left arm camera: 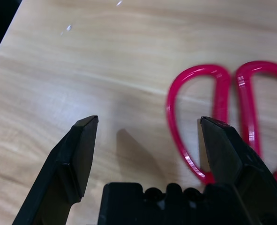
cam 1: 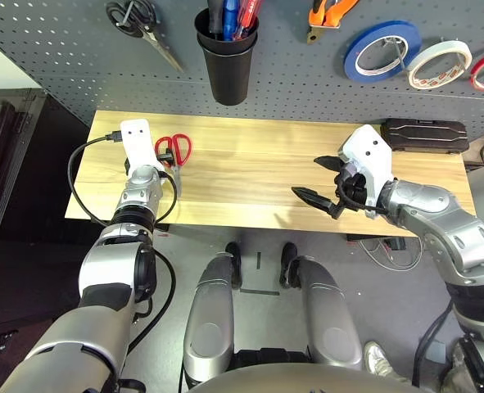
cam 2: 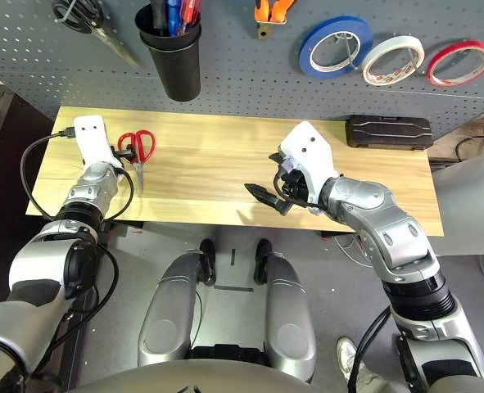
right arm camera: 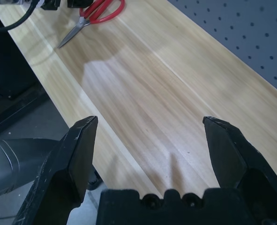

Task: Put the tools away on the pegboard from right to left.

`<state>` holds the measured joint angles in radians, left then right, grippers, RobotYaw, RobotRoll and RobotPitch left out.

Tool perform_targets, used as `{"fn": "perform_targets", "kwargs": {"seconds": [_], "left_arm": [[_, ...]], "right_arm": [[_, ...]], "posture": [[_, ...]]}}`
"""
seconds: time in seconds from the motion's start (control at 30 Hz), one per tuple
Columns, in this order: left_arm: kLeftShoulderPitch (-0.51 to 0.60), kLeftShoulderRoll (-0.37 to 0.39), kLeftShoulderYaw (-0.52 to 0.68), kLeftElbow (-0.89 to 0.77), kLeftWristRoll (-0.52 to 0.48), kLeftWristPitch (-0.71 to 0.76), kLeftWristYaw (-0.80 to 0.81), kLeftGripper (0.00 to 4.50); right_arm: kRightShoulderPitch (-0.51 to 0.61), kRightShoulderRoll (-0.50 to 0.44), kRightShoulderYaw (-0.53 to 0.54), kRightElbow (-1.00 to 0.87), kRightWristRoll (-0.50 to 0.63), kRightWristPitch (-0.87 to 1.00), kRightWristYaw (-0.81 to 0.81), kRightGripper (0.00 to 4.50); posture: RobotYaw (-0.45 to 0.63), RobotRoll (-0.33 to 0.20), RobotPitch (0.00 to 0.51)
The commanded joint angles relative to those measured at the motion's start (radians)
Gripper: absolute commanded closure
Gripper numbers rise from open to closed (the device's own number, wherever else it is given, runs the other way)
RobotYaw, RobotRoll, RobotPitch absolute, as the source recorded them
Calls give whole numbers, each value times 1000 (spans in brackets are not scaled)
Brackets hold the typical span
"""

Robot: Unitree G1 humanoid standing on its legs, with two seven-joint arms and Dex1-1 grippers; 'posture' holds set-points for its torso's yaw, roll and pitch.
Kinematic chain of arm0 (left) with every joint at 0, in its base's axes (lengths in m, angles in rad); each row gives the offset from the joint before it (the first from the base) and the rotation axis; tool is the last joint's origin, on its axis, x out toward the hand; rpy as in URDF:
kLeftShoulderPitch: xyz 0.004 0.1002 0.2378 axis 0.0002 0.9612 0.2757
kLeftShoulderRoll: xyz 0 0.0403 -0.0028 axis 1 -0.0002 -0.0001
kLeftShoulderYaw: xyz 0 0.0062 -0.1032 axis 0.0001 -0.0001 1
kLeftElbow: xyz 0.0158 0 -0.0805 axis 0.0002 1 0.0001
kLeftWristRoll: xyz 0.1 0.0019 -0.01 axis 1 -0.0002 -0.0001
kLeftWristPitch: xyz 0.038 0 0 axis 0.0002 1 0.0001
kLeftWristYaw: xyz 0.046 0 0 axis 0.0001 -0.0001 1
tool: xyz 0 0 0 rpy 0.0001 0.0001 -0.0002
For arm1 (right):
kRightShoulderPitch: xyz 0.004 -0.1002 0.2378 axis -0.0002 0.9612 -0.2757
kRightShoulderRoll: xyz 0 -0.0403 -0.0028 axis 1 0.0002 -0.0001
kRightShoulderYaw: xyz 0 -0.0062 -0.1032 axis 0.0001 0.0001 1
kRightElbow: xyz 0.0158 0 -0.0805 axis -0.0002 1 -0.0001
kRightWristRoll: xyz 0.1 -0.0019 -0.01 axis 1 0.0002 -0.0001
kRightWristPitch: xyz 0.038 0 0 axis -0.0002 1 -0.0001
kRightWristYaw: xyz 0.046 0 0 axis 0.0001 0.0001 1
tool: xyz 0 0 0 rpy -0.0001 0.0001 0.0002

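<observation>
The scissors point(cam 1: 174, 151) lay on the bench point(cam 1: 250, 176) near its left end, toward the back edge. A flat case point(cam 1: 424, 135) lay at the back right corner. Behind the bench stood the pegboard point(cam 1: 291, 65): another pair of scissors point(cam 1: 139, 24) hung at its left, then a cup point(cam 1: 226, 57) holding pens, pliers point(cam 1: 327, 15), and three tape rolls point(cam 1: 441, 64) in a row at the right.
</observation>
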<state>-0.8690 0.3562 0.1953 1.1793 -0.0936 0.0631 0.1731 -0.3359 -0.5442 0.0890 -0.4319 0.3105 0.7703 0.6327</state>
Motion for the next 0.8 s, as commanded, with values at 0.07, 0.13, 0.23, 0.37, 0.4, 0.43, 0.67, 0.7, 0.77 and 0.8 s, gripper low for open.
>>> {"fn": "perform_targets", "kwargs": {"seconds": [0.07, 0.13, 0.23, 0.37, 0.4, 0.43, 0.67, 0.7, 0.77, 0.8], "left_arm": [[23, -1, 2, 34, 19, 19, 29, 31], [26, -6, -3, 36, 22, 38, 21, 31], [28, -12, -2, 37, 16, 71, 2, 656], [45, -23, 5, 2, 0, 152, -33, 2215], [54, -25, 7, -19, -4, 176, -42, 2560], [63, -27, 9, -38, -8, 195, -48, 3055], [207, -52, 45, -366, -53, 384, -54, 4468], [230, -63, 61, -428, -68, 415, -44, 4468], [268, -86, 92, -533, -97, 479, -27, 4468], [288, -97, 99, -587, -102, 491, -23, 4468]], "right_arm": [[18, -20, -21, -29, 17, 21, -2, 0], [15, -25, -25, -28, 19, 22, -3, 0], [9, -29, -27, -22, 21, 23, -4, 0], [2, -35, -26, -8, 15, 12, -1, 0], [0, -37, -25, -4, 14, 9, 2, 0], [0, -39, -24, -1, 13, 6, 4, 0], [-3, -65, -11, 40, 10, -49, 58, 0], [-6, -68, -10, 50, 7, -59, 65, 0], [-12, -70, -8, 70, 2, -77, 74, 0], [-16, -70, -6, 81, -1, -88, 79, 0]], "posture": [[-64, 0, 443], [-65, 0, 444], [-63, 0, 444], [-58, 0, 441], [-55, 0, 441], [-53, 0, 440], [-21, 0, 434], [-15, 0, 432], [-9, 0, 431], [0, 0, 427]]}}
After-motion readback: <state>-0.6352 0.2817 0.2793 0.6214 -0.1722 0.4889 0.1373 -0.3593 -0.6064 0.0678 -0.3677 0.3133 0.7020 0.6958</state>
